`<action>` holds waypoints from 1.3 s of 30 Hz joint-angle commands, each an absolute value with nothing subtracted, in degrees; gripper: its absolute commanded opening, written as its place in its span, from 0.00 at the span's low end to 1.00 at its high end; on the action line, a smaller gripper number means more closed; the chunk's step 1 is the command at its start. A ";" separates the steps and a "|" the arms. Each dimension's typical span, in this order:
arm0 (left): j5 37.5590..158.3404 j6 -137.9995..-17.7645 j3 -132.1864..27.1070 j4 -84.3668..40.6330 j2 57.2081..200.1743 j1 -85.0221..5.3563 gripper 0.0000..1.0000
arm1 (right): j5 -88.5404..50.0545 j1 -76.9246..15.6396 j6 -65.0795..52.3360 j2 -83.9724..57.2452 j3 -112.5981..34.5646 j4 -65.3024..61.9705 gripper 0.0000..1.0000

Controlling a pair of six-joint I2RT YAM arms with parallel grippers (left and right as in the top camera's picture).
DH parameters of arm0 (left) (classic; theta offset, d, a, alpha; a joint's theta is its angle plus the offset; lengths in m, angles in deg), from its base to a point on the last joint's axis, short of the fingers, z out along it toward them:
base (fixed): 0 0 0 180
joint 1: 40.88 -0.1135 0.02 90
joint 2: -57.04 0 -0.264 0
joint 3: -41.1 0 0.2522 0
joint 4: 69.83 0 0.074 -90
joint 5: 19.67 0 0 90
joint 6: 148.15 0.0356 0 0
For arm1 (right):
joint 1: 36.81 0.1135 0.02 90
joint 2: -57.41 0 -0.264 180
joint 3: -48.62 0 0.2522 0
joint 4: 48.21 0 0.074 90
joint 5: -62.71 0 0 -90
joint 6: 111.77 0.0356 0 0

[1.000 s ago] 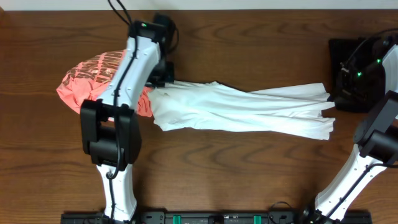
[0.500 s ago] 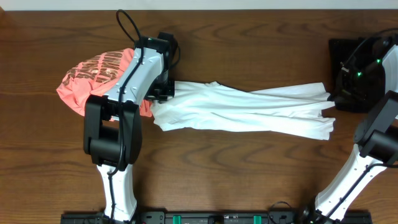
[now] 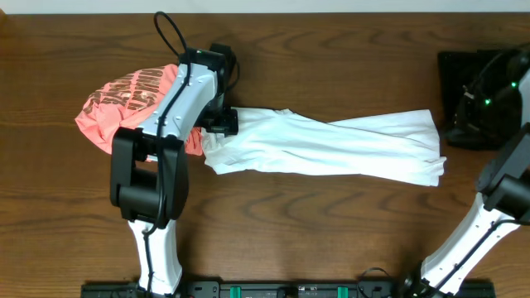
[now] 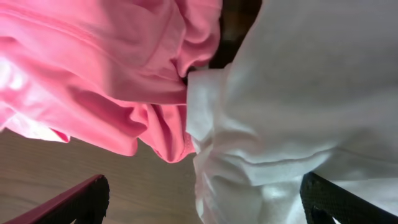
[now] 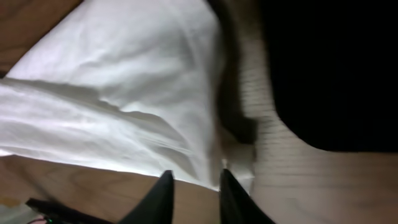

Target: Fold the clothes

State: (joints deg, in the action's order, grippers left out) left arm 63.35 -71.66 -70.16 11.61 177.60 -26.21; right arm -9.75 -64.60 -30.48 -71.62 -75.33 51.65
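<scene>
Overhead alone shows lettering [image 3: 132, 87] on the pink shirt [image 3: 95, 126].

The white T-shirt [image 3: 331, 147] is thin, matt, softly creased cloth, the coral-pink shirt [image 3: 108, 112] matt rumpled cloth with brownish printed lettering, the worktop [image 3: 331, 232] smooth dark-grained wood with a slight sheen, and the shell of the left arm [image 3: 186, 95] glossy white plastic.

The only lettering in view is the brownish print across the coral-pink shirt [image 3: 124, 95], seen from overhead as a few crumpled rows, too small and creased for any word to be read.
</scene>
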 commanded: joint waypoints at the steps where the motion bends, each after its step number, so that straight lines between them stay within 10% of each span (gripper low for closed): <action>1: 61.73 -72.23 -71.16 10.47 171.52 -26.49 0.98 | -9.75 -67.57 -31.05 -69.74 -76.29 52.03 0.31; 16: 69.47 -72.19 -71.16 4.35 160.11 -26.38 0.98 | -6.14 -63.31 -42.76 -69.55 -76.25 51.59 0.79; 31: 69.49 -71.95 -71.14 4.72 160.11 -26.38 0.98 | -28.04 -49.58 -20.86 -61.48 -76.25 48.07 0.80; 39: 69.47 -71.25 -71.14 8.50 160.11 -26.38 0.98 | -29.13 -46.74 -17.56 -51.34 -75.73 50.91 0.99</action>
